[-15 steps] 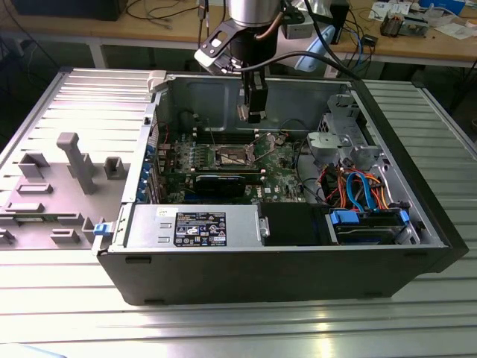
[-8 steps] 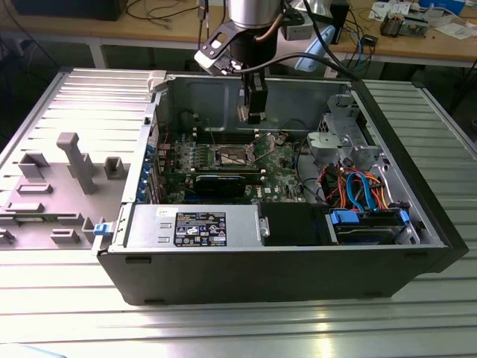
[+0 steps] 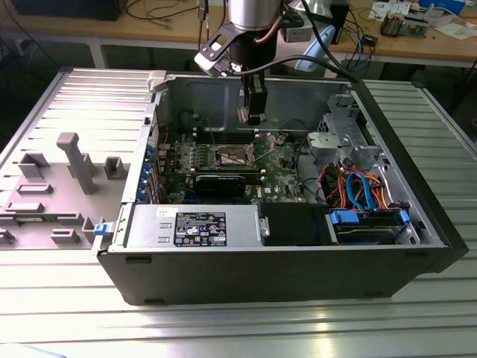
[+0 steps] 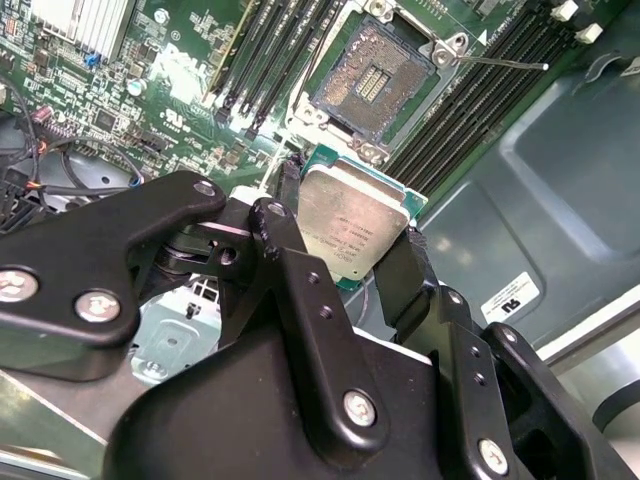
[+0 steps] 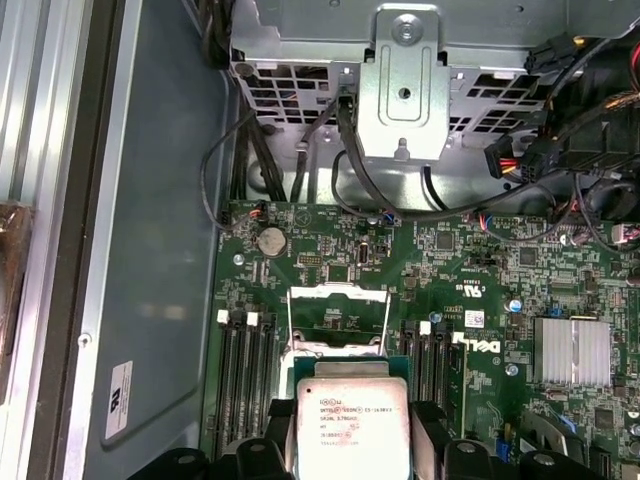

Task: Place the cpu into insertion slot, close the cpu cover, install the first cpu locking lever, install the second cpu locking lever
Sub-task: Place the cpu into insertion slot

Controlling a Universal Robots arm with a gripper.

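Hovering over the open computer case (image 3: 283,272), the hand (image 4: 348,235) pinches the cpu (image 4: 350,212) by two edges.
Beneath, the motherboard socket (image 4: 378,75) lies exposed, the cpu cover (image 5: 336,292) swung open.

The cpu (image 5: 345,415) half lost to view in the hand (image 5: 350,435)

The first wrist view's edge cuts off the chip and most of the hand clamping it. In the second wrist view black fingers (image 4: 400,275) cover two of its edges. In the exterior view the arm (image 3: 253,15) leaves the frame and the chip is too small to tell.
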